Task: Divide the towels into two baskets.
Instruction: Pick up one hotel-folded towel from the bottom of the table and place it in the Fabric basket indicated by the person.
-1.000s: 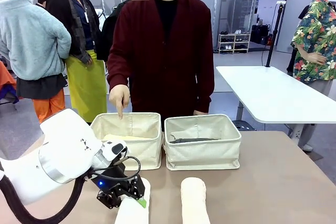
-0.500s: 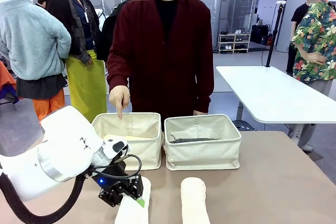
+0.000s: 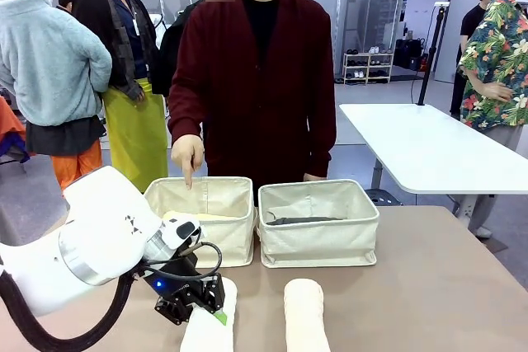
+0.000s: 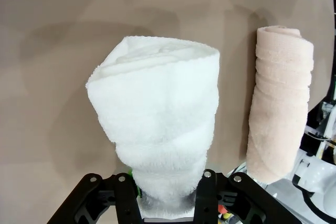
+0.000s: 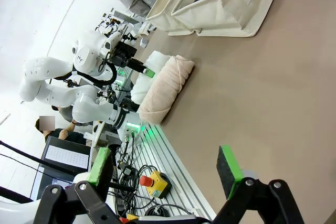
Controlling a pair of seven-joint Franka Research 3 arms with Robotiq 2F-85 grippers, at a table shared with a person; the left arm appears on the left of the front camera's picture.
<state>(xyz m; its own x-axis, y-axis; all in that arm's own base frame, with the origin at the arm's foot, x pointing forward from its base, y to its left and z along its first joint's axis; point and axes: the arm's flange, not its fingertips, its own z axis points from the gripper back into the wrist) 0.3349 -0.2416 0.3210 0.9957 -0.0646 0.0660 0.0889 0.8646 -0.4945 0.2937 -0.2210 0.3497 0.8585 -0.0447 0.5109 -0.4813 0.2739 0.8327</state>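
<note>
My left gripper is shut on the near end of the white towel, which lies on the table in front of the left basket. In the left wrist view the white towel is pinched between the fingers of the left gripper. The cream-pink towel lies beside it. A pale yellow towel lies in the left basket and a dark grey towel in the right basket. My right gripper hangs open over bare table.
A person in a dark red cardigan stands behind the baskets, one hand pointing down at the left basket's far rim. The brown table is bare to the right. Cables and an emergency stop button lie past the table's near edge.
My left gripper's fingers have closed in on the white towel's near end. The towels, the baskets and the person's hand are where they were.
</note>
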